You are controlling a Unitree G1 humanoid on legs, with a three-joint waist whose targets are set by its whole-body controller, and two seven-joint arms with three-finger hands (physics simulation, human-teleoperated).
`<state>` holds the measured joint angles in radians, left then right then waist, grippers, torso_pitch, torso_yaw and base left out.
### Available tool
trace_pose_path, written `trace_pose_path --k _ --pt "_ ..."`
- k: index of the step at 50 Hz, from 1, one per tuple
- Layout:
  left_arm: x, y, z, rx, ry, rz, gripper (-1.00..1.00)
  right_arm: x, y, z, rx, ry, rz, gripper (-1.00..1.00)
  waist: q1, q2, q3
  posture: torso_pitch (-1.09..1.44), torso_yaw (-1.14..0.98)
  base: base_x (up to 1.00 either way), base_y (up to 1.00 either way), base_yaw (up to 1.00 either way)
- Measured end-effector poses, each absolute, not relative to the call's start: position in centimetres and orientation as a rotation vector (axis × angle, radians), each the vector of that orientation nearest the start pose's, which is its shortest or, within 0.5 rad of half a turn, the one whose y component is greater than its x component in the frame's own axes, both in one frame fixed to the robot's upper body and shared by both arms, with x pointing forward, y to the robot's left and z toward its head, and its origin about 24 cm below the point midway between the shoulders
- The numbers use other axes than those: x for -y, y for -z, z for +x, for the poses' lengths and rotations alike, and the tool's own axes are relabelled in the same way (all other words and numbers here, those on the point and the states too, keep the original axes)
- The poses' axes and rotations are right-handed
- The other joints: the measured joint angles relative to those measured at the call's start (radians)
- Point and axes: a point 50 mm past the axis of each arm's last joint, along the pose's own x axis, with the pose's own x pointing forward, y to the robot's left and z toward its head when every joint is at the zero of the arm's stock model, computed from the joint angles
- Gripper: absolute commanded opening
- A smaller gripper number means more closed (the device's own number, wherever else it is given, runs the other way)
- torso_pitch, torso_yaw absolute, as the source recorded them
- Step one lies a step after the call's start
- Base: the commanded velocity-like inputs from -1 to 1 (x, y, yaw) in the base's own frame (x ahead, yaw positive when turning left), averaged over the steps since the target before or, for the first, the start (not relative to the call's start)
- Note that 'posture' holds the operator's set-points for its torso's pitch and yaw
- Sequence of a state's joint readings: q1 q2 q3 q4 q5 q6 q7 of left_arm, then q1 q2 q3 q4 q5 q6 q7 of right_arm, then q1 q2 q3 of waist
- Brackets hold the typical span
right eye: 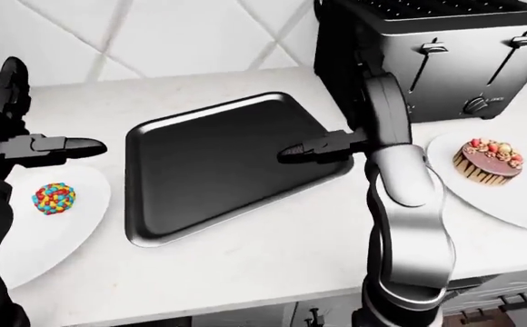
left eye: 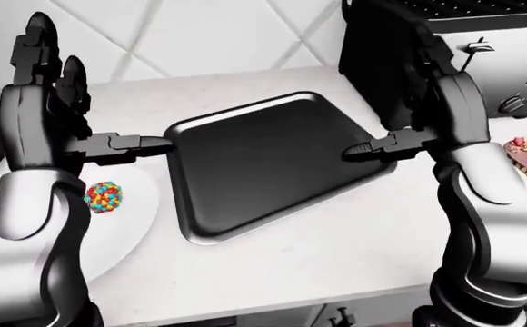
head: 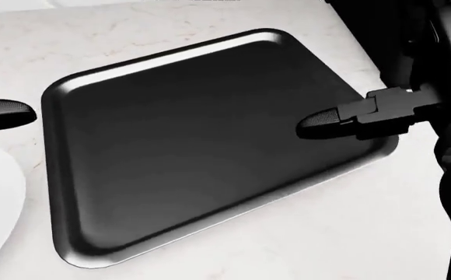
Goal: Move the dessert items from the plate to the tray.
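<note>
Nowhere legible writing: black tray [head: 202, 146], toaster [right eye: 445, 54], white plate [right eye: 27, 231].

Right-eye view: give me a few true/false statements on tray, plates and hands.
1. The black tray has nothing on it. True.
2. The sprinkle-covered ball sits on the tray. False: it rests on the white plate at the view's left, beside the tray.
3. The left hand is closed round the ball. False: it hovers above the plate with fingers extended, holding nothing.
4. A chocolate cake topped with berries sits on a second white plate at the view's right. True.
5. The right hand holds the cake. False: it is open, pointing over the tray's right edge, apart from the cake.
6. A toaster stands above the tray's right corner in the view. True.
</note>
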<state>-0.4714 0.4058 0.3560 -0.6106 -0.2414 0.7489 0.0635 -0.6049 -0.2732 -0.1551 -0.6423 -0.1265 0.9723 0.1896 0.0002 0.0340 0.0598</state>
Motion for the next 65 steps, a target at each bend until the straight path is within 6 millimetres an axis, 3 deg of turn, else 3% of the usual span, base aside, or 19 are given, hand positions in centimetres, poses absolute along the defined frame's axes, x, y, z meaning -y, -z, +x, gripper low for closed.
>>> trace_pose_path --k 8,20,26,38,48,56,61,65 --pt "-23.4 -26.6 25.2 0.443 -0.219 0.145 1.0 19.0 -28.5 25.1 0.311 0.081 -0.38 1.0 0.006 -0.019 -0.011 0.0 0.0 0.0 0.0 0.0" --pt "-24.5 -27.1 24.5 0.438 -0.242 0.155 1.0 28.3 -31.3 20.0 0.048 0.42 -0.548 1.0 0.007 -0.045 -0.007 0.0 0.0 0.0 0.0 0.0" --pt "-24.7 -27.5 23.7 0.451 -0.237 0.164 1.0 32.3 -31.7 19.8 -0.092 0.49 -0.583 1.0 0.006 -0.048 -0.007 0.0 0.0 0.0 0.0 0.0" --pt "-25.0 -28.5 22.5 0.474 -0.251 0.178 1.0 39.5 -28.8 22.4 -0.354 0.593 -0.66 1.0 0.004 -0.04 -0.003 0.0 0.0 0.0 0.0 0.0" --pt "-24.7 -28.6 22.8 0.464 -0.242 0.174 1.0 41.4 -26.1 24.1 -0.477 0.62 -0.654 1.0 0.003 -0.038 -0.005 0.0 0.0 0.0 0.0 0.0" --pt "-24.6 -29.0 22.2 0.48 -0.24 0.179 1.0 40.5 -27.2 26.0 -0.539 0.581 -0.707 1.0 0.001 -0.032 -0.009 0.0 0.0 0.0 0.0 0.0" --pt "-25.4 -28.1 22.5 0.462 -0.252 0.167 1.0 39.5 -28.2 28.5 -0.637 0.549 -0.74 1.0 -0.005 -0.026 -0.015 0.0 0.0 0.0 0.0 0.0" --pt "-26.2 -26.8 23.2 0.442 -0.253 0.152 1.0 39.4 -27.3 30.4 -0.745 0.547 -0.78 1.0 -0.002 -0.023 -0.018 0.0 0.0 0.0 0.0 0.0"
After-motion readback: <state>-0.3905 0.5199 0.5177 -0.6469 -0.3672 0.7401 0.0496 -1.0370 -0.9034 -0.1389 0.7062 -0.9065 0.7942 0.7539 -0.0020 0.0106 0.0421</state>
